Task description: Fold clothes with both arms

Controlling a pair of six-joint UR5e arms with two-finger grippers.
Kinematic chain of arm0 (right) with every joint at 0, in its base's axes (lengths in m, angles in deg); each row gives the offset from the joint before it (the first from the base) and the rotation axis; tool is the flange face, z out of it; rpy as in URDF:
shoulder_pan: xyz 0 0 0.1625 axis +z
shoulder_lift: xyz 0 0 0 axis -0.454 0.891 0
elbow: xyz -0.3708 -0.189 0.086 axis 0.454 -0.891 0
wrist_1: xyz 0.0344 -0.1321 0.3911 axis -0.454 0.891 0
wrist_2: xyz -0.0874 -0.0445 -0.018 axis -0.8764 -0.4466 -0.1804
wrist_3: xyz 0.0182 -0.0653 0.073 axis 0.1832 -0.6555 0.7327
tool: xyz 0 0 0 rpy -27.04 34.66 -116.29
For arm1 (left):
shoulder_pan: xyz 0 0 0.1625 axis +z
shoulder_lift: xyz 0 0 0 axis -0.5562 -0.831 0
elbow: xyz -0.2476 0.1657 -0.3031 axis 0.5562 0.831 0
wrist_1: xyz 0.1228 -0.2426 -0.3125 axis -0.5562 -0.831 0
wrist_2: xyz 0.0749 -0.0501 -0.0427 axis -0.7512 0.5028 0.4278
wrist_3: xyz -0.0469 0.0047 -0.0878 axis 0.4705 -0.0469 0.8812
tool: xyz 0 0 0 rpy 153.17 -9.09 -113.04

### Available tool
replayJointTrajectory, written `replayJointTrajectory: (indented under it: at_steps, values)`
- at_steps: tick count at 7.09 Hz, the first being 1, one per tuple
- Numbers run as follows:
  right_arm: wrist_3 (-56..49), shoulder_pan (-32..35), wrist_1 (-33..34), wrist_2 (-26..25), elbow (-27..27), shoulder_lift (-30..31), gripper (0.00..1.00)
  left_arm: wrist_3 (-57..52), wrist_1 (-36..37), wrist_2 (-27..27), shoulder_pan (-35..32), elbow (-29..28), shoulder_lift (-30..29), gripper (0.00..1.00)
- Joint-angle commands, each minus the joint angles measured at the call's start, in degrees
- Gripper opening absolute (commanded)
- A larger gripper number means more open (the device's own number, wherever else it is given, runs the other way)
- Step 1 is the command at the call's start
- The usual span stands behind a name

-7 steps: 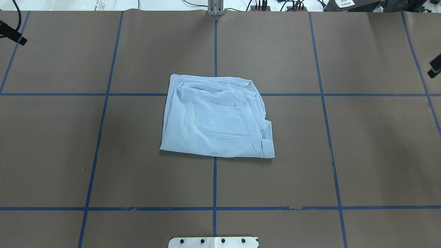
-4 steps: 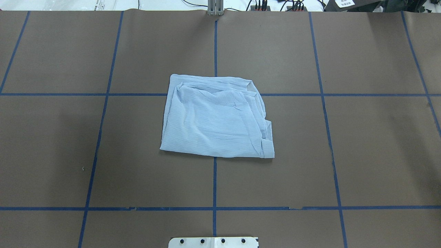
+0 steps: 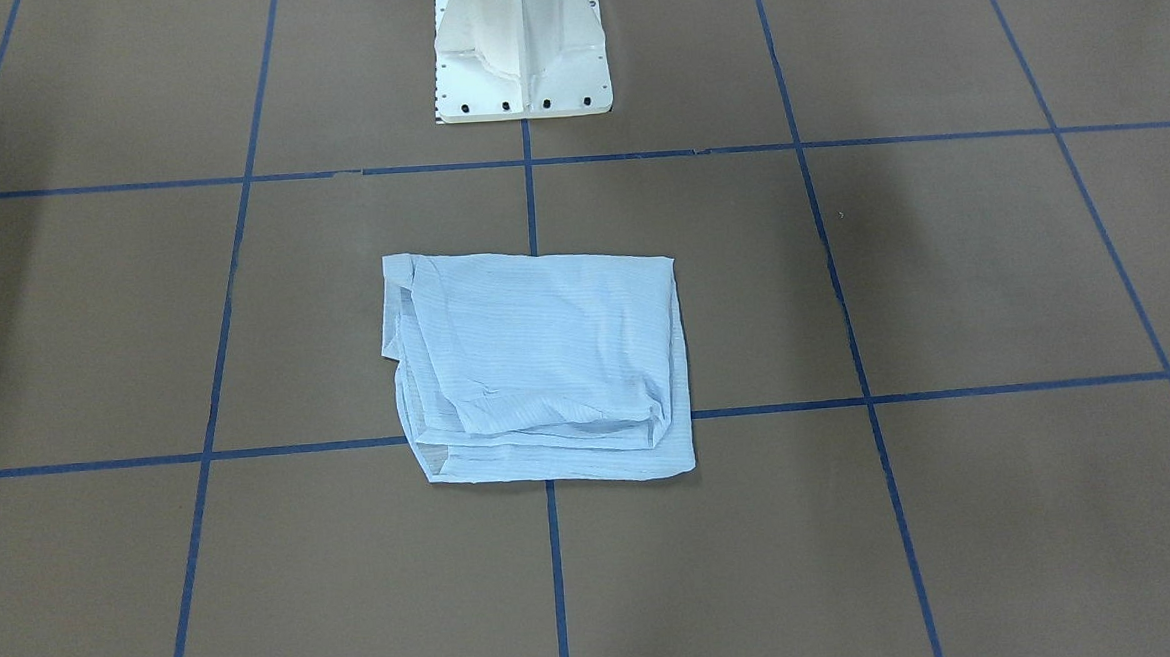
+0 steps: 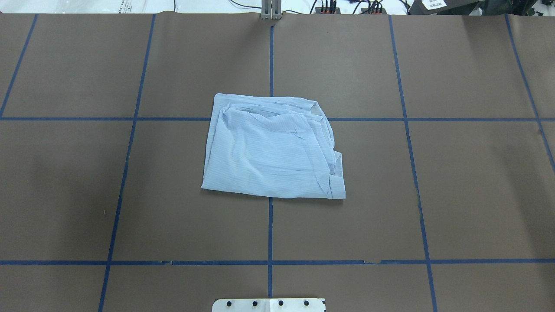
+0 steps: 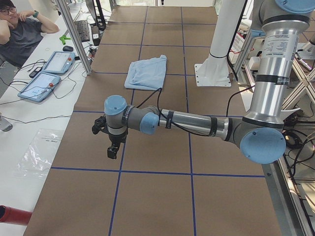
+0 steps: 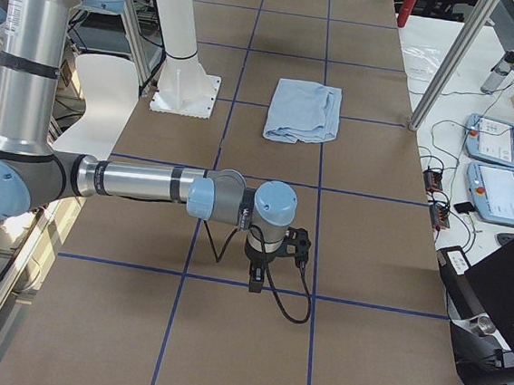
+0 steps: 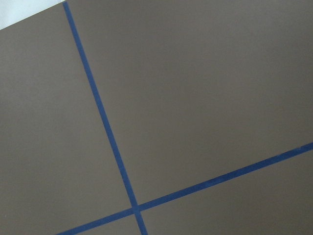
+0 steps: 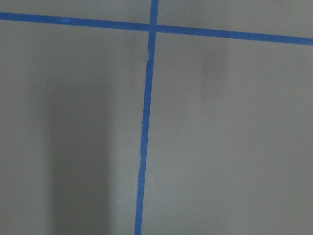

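Table (image 4: pixel 477 195): brown paper over the whole top w/ a grid of blue tape lines (image 4: pixel 269 229).

The left arm (image 5: pixel 192 123) was stretched out low & roughly level over the table's end on the robot's left. The right arm (image 6: pixel 140 181) mirrored it at the opposite end. Neither arm showed in the overhead or front views. The white pedestal (image 3: pixel 520 51) stood at the robot-side edge, on the ctr line.

The shirt (image 4: pixel 269 151), light blue & finely striped, lay flat near the table's ctr, folded into a rough rectangle. It straddled the ctr tape line & overlapped the cross line farther from the robot. Stacked edges & wrinkles bunched along its far side & its side toward the robot's right. Nothing touched it, & it lay well apart from both arms.

The left gripper (image 5: pixel 112 153) pointed down above bare paper near a tape crossing. The right gripper (image 6: pixel 255 281) did likewise, close to a tape line. Only the side cams caught them, so cannot tell if the jaws were wide or narrow. Both wrist cams showed just paper & tape.

A person (image 5: pixel 19 29) sat beyond the table, next to two tablet-like pendants (image 5: pixel 42 86).
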Motion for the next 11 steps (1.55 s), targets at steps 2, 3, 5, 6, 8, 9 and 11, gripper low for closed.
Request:
replayJointTrajectory:
  at_steps: [2, 3, 5, 6, 8, 9, 11]
  values:
    - [0.0, 0.2, 0.0, -0.6, -0.1, 0.3, 1.00, -2.5, 4.9, 1.3, -3.9, 0.7, 0.1, 1.00]
    - [0.0, 0.3, 0.0, -0.6, 0.0, 0.3, 1.00, -2.4, 5.0, 1.4, -3.6, 0.3, 0.0, 1.00]
    - [0.0, 0.4, 0.0, -0.6, 0.0, 0.3, 1.00, -2.7, 4.4, 1.7, -3.6, 1.4, 2.5, 1.00]
    - [0.1, 0.3, 0.0, -0.6, 0.1, 0.3, 1.00, -2.6, 4.4, 1.5, -3.5, 2.0, 2.2, 1.00]
    - [0.1, 0.4, 0.0, -0.5, 0.1, 0.3, 1.00, -2.8, 4.6, 1.2, -3.5, 3.9, 2.4, 1.00]
    - [0.1, 0.4, 0.0, -0.5, 0.1, 0.3, 1.00, -2.8, 4.7, 1.1, -3.5, 4.1, 2.4, 1.00]
    - [0.2, 0.3, 0.0, -0.5, 0.1, 0.3, 1.00, -2.7, 4.7, 1.1, -3.5, 4.2, 2.8, 1.00]
